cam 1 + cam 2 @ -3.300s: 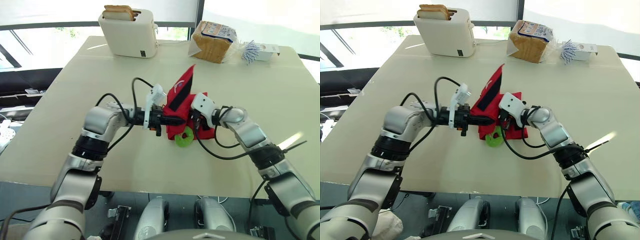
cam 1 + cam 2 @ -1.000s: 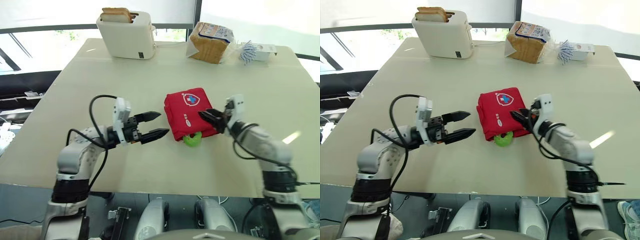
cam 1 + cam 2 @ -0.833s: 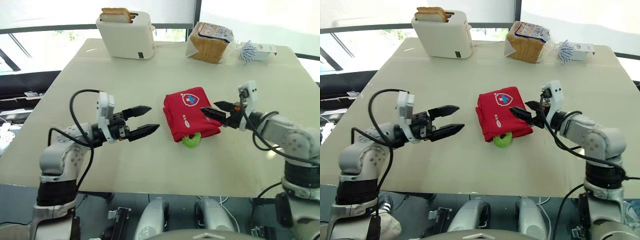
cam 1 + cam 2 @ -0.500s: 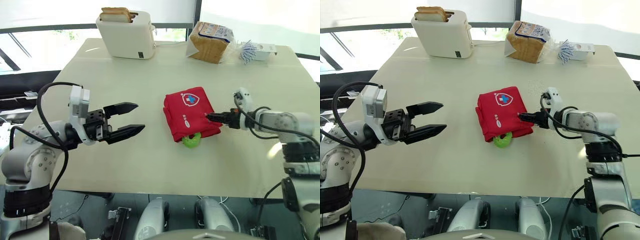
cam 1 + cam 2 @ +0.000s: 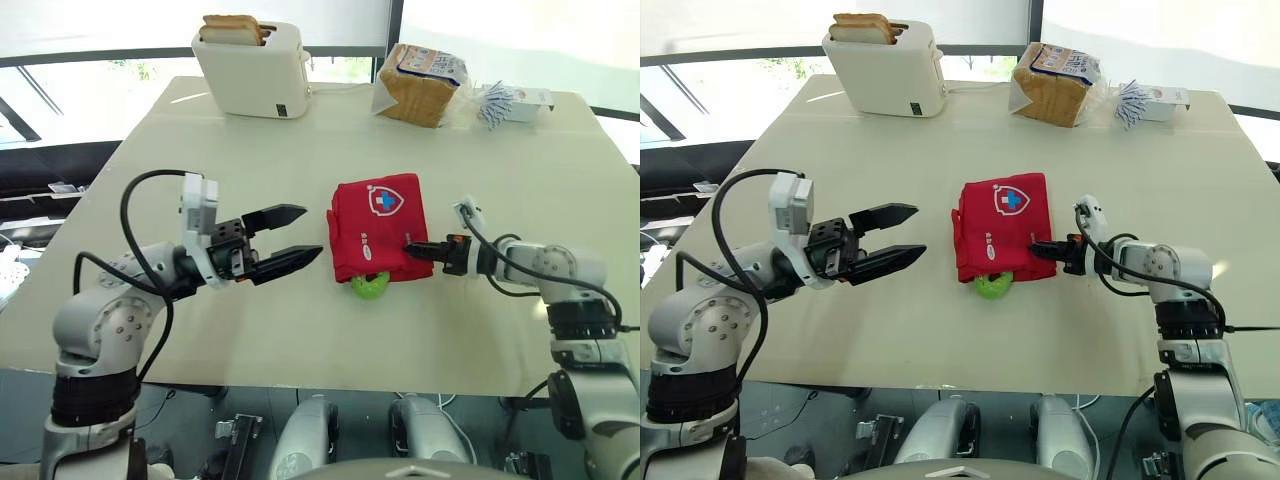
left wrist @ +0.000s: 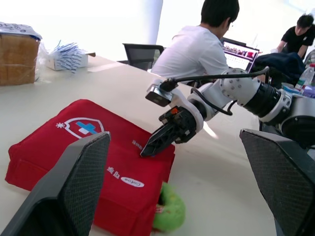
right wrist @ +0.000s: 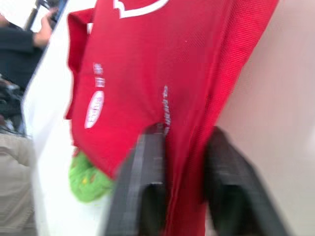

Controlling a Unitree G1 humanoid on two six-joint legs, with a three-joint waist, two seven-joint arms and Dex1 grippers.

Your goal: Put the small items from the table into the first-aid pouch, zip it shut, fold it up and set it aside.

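Two arms outstretched, low: L gripper (image 5: 312,231) splayed wide, R gripper (image 5: 409,249) pinching pouch (image 5: 378,222) edge.

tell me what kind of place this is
Probably an office or lab set up for robot trials: a person sits at a laptop near an office chair, while the table holds a toaster, a loaf of bread and a first-aid pouch.

The pouch (image 7: 162,64) is seen as red cloth, finely woven and matt, printed in white. The table (image 5: 200,140) is shown smooth, pale and matt. The toaster (image 5: 255,70) is read as smooth white plastic, the bread bag (image 5: 425,80) as clear shiny film. On the left gripper (image 5: 300,232), matt black, finely dimpled fingers (image 6: 74,187) are seen.
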